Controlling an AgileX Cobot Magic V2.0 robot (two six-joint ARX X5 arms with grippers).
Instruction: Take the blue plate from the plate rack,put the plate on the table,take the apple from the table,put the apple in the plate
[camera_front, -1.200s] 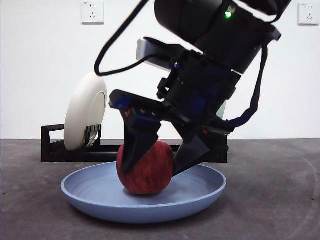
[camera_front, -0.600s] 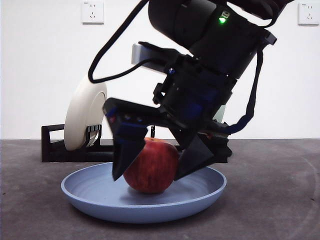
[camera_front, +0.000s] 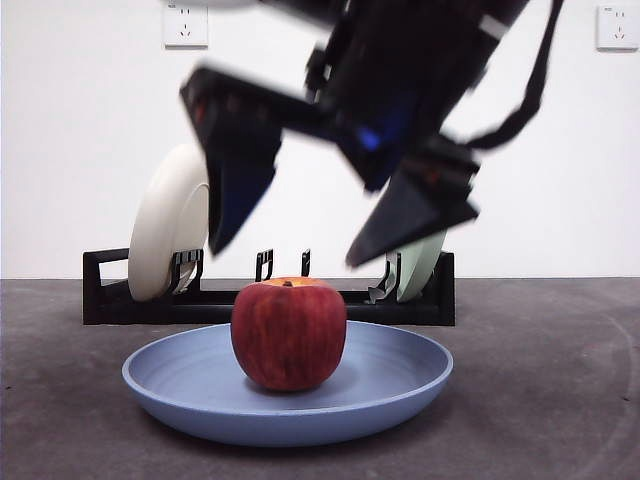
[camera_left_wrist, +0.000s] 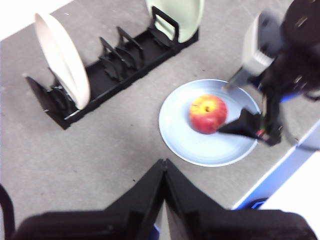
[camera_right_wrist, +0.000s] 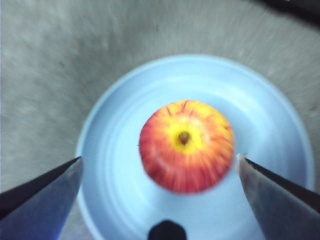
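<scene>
The red apple (camera_front: 289, 334) stands upright in the middle of the blue plate (camera_front: 400, 393), which lies flat on the dark grey table (camera_front: 545, 400) in front of the black plate rack (camera_front: 100, 300). My right gripper (camera_front: 283, 255) hangs just above the apple, open and empty, one jaw to each side; the right wrist view looks straight down on the apple (camera_right_wrist: 186, 145) and plate (camera_right_wrist: 115, 165) between its jaws (camera_right_wrist: 159, 158). My left gripper (camera_left_wrist: 162, 162) is shut and empty, high and well away from the plate (camera_left_wrist: 180, 135) and apple (camera_left_wrist: 207, 114).
A cream-white plate (camera_front: 170, 235) stands in the rack's left end and a pale green plate (camera_front: 420, 262) in its right end, with bare prongs between. The table's edge with a blue strip (camera_left_wrist: 280, 170) runs close beside the blue plate.
My right gripper has let go of the apple, opened wider and risen clear above it. The apple now stands free in the blue plate.
</scene>
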